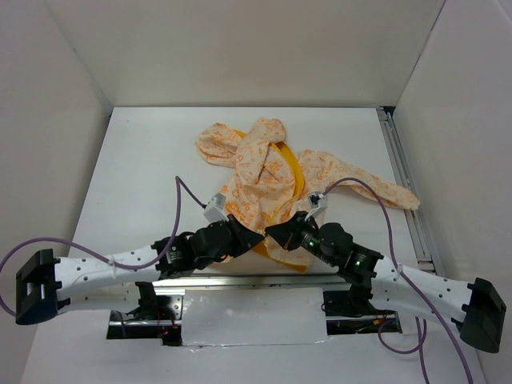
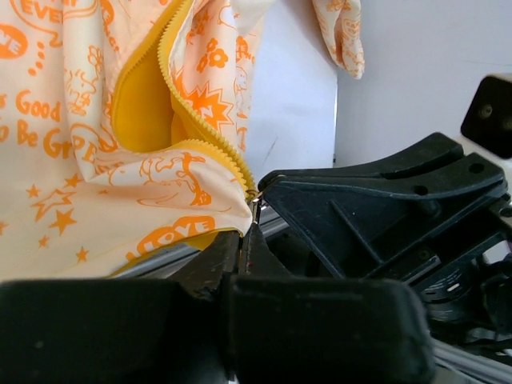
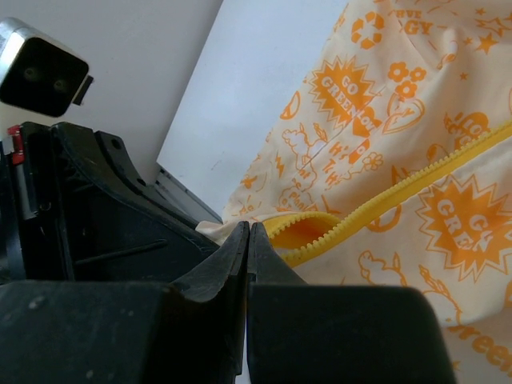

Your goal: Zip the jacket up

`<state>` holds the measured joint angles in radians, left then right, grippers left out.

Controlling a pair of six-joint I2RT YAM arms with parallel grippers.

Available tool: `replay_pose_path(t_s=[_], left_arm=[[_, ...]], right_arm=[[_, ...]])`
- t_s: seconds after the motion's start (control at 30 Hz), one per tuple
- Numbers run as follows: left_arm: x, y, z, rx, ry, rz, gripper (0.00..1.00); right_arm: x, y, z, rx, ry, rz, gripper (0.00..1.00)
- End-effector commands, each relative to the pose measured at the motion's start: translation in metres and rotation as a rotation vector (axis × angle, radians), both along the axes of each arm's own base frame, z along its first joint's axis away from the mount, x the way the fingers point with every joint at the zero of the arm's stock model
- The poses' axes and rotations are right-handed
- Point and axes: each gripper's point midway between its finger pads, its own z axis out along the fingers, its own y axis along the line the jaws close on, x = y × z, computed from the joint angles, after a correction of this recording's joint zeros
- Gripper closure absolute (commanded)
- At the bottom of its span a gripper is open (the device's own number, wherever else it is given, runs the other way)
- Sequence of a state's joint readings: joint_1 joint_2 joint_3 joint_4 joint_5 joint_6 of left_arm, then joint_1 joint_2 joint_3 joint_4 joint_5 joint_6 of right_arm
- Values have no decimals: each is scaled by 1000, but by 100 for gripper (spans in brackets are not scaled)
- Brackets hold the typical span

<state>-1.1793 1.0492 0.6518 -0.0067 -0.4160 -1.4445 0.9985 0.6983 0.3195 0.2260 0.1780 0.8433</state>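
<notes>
The jacket (image 1: 264,172) lies crumpled in the middle of the table, cream with orange print, with its yellow zipper strip (image 1: 298,172) partly open. Both grippers meet at its near hem. In the left wrist view the jacket (image 2: 96,184) fills the left side, and the zipper (image 2: 204,132) runs down to a small metal pull (image 2: 255,205). My left gripper (image 2: 244,232) is shut on that pull. My right gripper (image 3: 249,230) is shut on nothing beside the yellow zipper teeth (image 3: 376,204). In the top view the left gripper (image 1: 256,238) and right gripper (image 1: 272,233) nearly touch.
A metal rail (image 1: 404,180) runs along the table's right side, under one sleeve (image 1: 376,188). White walls enclose the table on three sides. Purple cables (image 1: 180,200) loop over both arms. The right gripper's black body (image 2: 384,208) crowds the left wrist view.
</notes>
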Motion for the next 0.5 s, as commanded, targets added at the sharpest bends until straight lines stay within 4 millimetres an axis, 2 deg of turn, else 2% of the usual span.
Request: replay_pose_path(t_s=[0.0,0.17,0.27,0.3,0.33,0.47], left_arm=[[6,-5,19,-52,-90,-7,100],[7,0,23,-60,-148,-13,100],[-1,7,26,-64,-196,-62,100],[-7,11,35,-92,-217,-88,100],[-11,14,32,-93,-226,-105,100],[-26,28,47,-134,-284,-164,100]], right_arm=[[-2,11,21,62,-38,40,100],[4,8,14,21,-21,4,100],[23,-6,5,-46,-13,-123,100],[36,-15,3,-86,-26,-205,100],[43,-20,-1,-115,-27,-250,100],[68,-30,-12,-189,-27,-367,100]])
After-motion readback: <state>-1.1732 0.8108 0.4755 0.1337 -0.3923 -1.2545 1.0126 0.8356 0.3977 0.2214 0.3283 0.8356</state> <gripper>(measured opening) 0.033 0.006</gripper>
